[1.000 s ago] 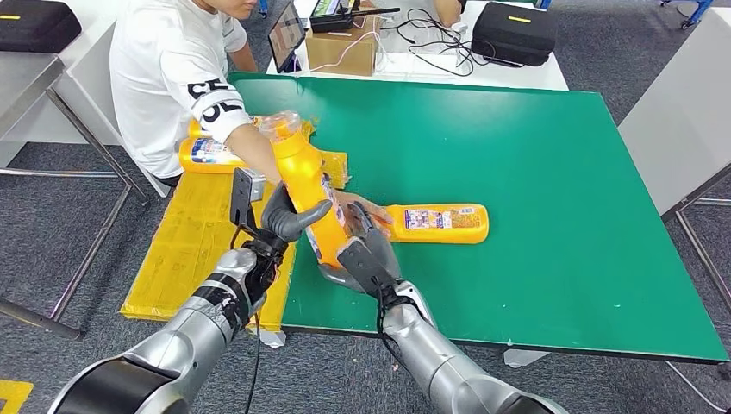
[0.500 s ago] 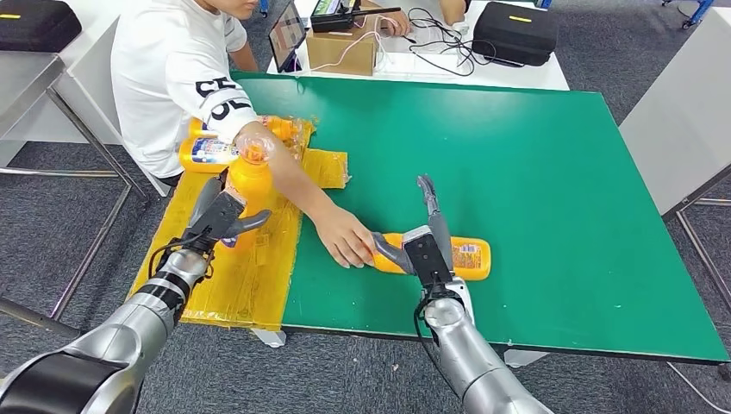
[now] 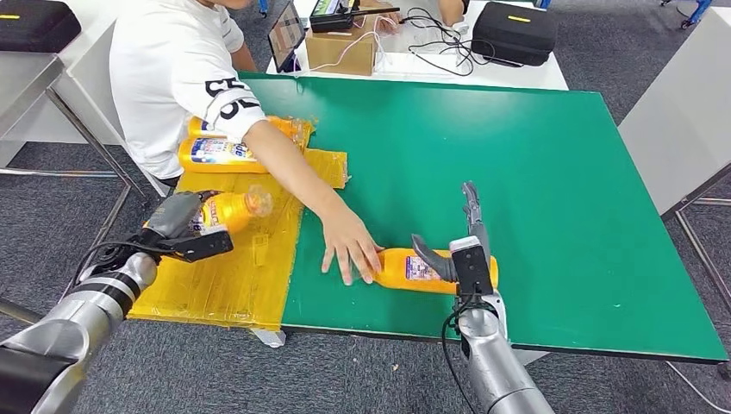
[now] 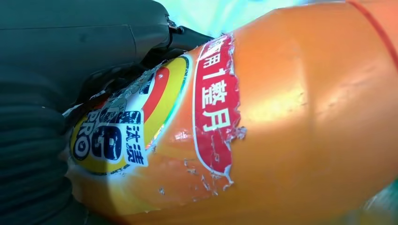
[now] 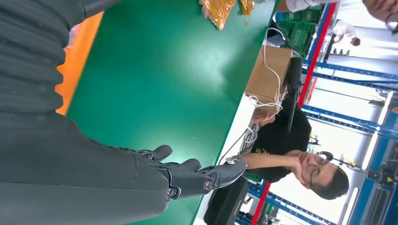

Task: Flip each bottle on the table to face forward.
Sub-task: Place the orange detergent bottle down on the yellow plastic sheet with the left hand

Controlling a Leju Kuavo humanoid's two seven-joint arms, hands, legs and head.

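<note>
My left hand [image 3: 177,226] grips an orange bottle [image 3: 226,210] and holds it lying sideways over the yellow mat [image 3: 233,276] at the worktop's left edge, its clear cap end pointing toward the green worktop [image 3: 517,147]. In the left wrist view that bottle [image 4: 291,122] sits tight against the hand [image 4: 56,93], with a torn red and yellow label [image 4: 155,122] facing the camera.

My right hand [image 3: 461,241] holds nothing. Its fingers [image 3: 471,203] are stretched straight out and the thumb is spread to the side, over the near end of a second orange bottle [image 3: 414,269] that lies flat on the green worktop near its front edge. I cannot tell from the head view whether the palm touches that bottle or is just above it. In the right wrist view the fingers [image 5: 197,176] reach out over bare green surface, and an orange strip of the bottle [image 5: 80,65] shows beside the wrist cover.

A person in a white shirt [image 3: 168,69] sits at the left side of the worktop, and the person's hand [image 3: 349,246] rests on the other end of the second bottle, fingers spread. Two more orange bottles [image 3: 220,153] lie side by side on the far part of the yellow mat, next to the person. Beyond the green worktop stand a cardboard box [image 3: 343,45] and a black case [image 3: 515,33] on a white table.
</note>
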